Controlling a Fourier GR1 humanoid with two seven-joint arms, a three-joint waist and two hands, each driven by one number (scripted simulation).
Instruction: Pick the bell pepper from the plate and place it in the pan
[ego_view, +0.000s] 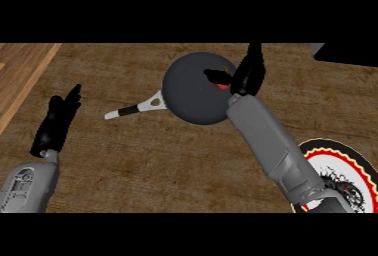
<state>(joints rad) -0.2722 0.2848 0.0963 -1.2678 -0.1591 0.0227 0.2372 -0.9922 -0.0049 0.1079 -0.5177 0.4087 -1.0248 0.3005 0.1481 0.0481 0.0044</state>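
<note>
Where pan (193, 95) lies, red bell pepper (222, 86) under right hand (247, 75)

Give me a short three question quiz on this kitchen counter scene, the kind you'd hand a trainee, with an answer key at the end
1. True or false: the right hand is over the pan.
2. Where does the left hand show? A) over the plate B) at the view's left, fingers up, away from the pan C) on the pan's handle
3. Fill in: the small red thing at the right hand's fingers, presumably the bell pepper, is above the ____, not the plate.

Key: 1 true. 2 B. 3 pan.
</note>
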